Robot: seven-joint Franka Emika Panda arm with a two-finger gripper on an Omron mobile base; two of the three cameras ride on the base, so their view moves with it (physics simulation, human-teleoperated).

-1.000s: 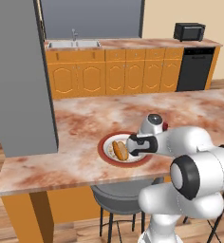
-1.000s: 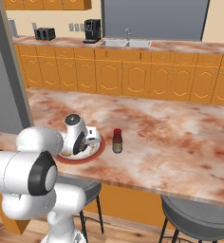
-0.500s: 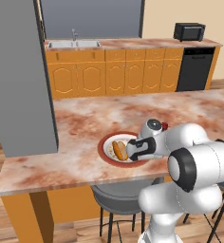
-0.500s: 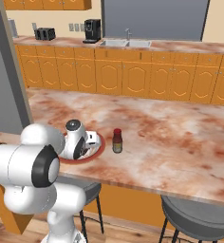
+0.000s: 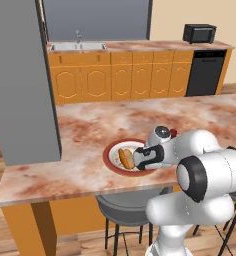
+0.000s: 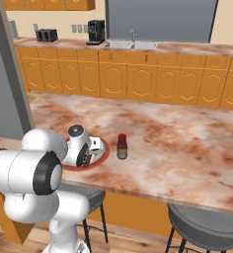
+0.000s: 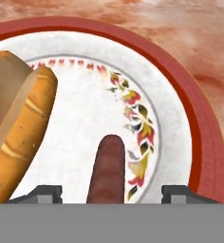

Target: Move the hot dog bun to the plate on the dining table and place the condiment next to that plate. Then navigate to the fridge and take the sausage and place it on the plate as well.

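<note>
The gripper (image 7: 111,195) is low over the plate (image 7: 206,142), and its two fingers (image 7: 47,193) are apart with nothing pinched. The sausage (image 7: 107,173) lies on the white middle of the plate, in the gap between the fingers, and they do not touch it. The hot dog bun (image 7: 19,128) lies on the same plate, just beside the sausage, with a strip of bare plate between them.

From the left base view, the plate (image 5: 111,161) sits near the front edge of the long reddish counter (image 5: 90,130), with the bun (image 5: 125,158) on it. The gripper (image 5: 138,161) and the white arm cover the right side of the plate. From the right base view, the condiment (image 6: 122,147) stands up straight on the counter (image 6: 177,143), just beside the plate (image 6: 104,151) and not touching it.

A big grey wall (image 5: 20,80) stands close on the left. Round grey stools (image 6: 205,230) sit under the front edge. Far behind are orange cabinets (image 5: 115,77), a sink (image 5: 82,46), a black microwave (image 5: 199,33), a black dishwasher (image 5: 205,72), a coffee machine (image 6: 95,31) and a toaster (image 6: 47,35). The way between the plate and the bottle is open.
</note>
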